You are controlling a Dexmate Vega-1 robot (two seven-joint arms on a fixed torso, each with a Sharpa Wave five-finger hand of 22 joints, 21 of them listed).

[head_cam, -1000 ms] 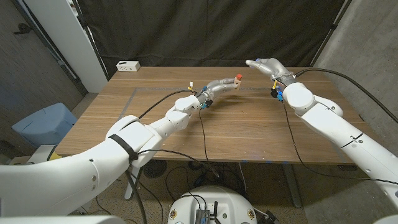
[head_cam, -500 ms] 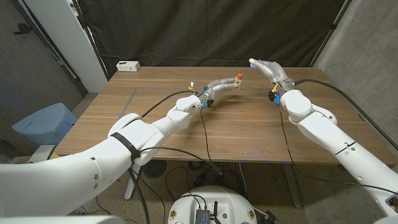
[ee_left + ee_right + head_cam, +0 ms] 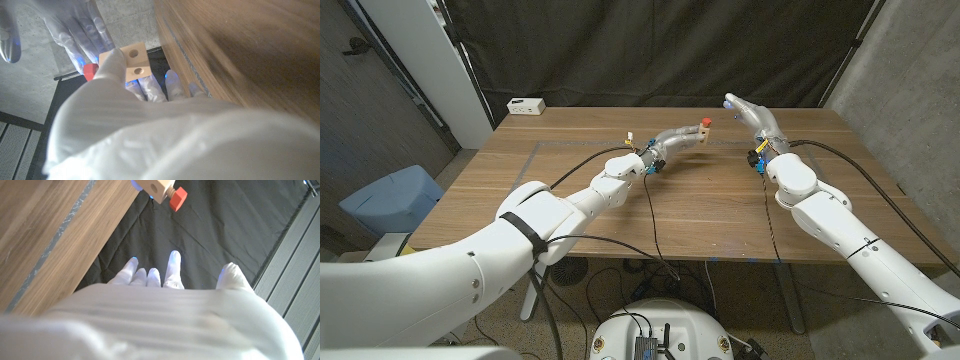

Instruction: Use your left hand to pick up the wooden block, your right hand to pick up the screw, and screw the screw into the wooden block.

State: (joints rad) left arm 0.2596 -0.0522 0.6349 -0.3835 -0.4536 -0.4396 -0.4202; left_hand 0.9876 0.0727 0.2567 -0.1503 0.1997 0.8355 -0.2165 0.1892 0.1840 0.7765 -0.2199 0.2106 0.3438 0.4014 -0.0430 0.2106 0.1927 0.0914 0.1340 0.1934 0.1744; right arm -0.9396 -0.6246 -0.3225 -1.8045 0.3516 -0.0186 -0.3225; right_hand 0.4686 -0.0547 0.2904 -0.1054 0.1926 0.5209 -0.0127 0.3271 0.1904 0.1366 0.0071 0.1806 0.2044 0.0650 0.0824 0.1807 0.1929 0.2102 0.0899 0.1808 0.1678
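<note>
At far left on the wooden table point(image 3: 620, 215) we see a small white box point(image 3: 526, 105) near the back corner, well apart from the work. Beyond the table edge sits a pale blue bin point(image 3: 382, 203) on the floor. Neither obstructs the arms.

Moving rightward, our left hand point(image 3: 672, 138) is raised above the table's far middle and holds the pale wooden block with round holes point(image 3: 135, 61) pinched between its fingertips. The left wrist view shows two drilled faces turned toward the camera, and we judge the block is held aloft and steady so that the other hand can reach it freely. A red-headed screw point(image 3: 704, 124) projects from the block's far side; in the right wrist view its red head point(image 3: 178, 199) stands off from the block with some of the shaft showing between, so we judge it is already seated in a hole, though how deep cannot be told.

At right, our right hand point(image 3: 751, 111) hovers near the block but apart from it, fingers spread and extended, holding nothing. We judge it is placed to take the screw head and turn it. Black cables point(image 3: 650, 200) trail across the table beneath both arms. A dark curtain point(image 3: 670, 50) hangs behind. Nothing lies between the right hand and the screw.
</note>
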